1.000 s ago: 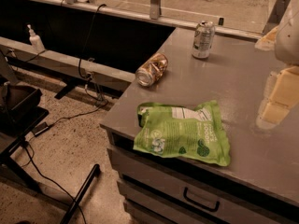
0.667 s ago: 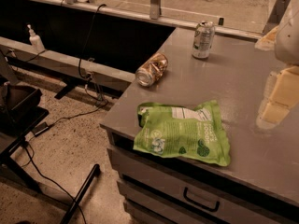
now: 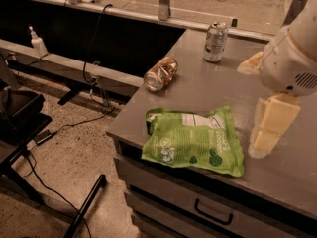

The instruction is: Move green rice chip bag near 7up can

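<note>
The green rice chip bag [image 3: 194, 142] lies flat at the front edge of the grey counter [image 3: 208, 90], lime green with a white label patch. The 7up can [image 3: 216, 41] stands upright at the far edge of the counter, silver-grey with a pull-tab top. My gripper [image 3: 250, 108] hangs over the counter's right side, to the right of the bag and apart from it. It is open and empty, with one cream finger [image 3: 270, 125] low beside the bag and the other higher up by the white arm [image 3: 292, 58].
A copper-brown can [image 3: 160, 74] lies on its side on the counter between the bag and the 7up can. Drawers [image 3: 213, 212] sit below the counter's front edge. The floor at left holds cables and a black stand, and a pump bottle [image 3: 37, 42] stands on the ledge behind.
</note>
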Controlling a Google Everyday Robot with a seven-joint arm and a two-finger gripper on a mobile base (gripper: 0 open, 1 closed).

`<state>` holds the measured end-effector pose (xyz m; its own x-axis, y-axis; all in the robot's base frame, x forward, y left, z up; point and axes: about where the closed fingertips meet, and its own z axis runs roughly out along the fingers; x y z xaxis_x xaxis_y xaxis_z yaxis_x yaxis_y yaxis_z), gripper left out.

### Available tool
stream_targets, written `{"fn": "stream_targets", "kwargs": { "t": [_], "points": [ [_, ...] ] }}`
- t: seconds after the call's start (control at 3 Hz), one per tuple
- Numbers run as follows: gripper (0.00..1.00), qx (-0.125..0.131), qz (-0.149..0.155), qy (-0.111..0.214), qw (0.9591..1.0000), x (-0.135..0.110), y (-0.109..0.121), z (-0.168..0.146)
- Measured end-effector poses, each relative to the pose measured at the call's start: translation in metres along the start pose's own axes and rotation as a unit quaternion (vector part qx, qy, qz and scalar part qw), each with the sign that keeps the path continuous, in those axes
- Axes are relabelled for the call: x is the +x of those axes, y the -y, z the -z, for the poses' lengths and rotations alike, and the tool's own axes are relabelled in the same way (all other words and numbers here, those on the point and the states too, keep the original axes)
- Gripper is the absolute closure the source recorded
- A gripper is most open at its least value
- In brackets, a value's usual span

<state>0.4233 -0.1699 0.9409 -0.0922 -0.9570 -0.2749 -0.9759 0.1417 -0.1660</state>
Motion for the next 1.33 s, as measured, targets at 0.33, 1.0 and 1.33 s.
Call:
{"fn": "stream_targets", "kwargs": {
  "t": [0.33, 1.0, 1.33],
  "points": [
    [0.0, -0.027, 0.034, 0.007, 0.999, -0.03, -0.017, -0.043],
    [0.16, -0.068, 0.038, 0.009, 0.9969, -0.053, -0.033, -0.118],
    [0.47, -0.095, 0.029, 0.024, 0.9948, -0.058, -0.036, -0.138]
  ]
}}
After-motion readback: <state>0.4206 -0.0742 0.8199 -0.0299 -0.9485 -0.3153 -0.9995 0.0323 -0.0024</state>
